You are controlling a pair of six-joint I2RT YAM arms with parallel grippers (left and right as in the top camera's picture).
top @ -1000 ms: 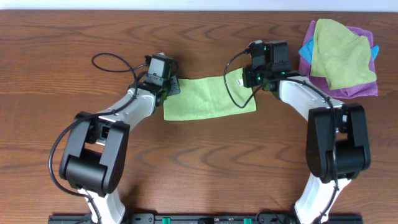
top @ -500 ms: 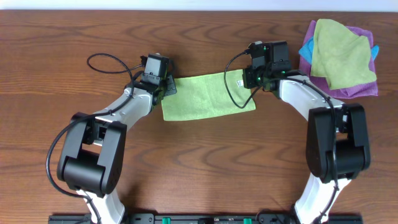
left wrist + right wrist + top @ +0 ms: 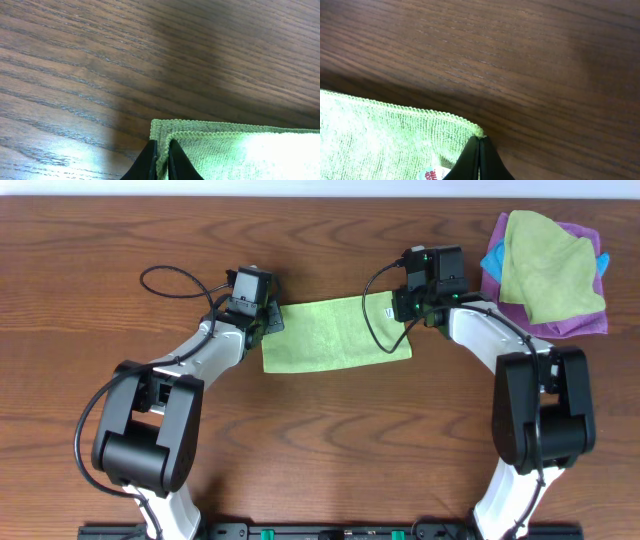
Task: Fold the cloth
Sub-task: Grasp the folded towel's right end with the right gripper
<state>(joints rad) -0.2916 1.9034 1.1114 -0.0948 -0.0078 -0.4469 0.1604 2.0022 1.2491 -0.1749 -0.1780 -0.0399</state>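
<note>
Overhead: the cloth (image 3: 335, 335), lime green, lies as a flat strip on the table (image 3: 320, 440) between the two arms. Left gripper (image 3: 161, 161): fingers all but together, pinching the cloth's hemmed left corner. Right gripper (image 3: 479, 160): fingers pressed shut on the opposite corner, beside the white tag (image 3: 432, 174). Against a second ago: left arm slightly further left, right arm unchanged. Pile of cloths (image 3: 548, 265): far right of the table.
</note>
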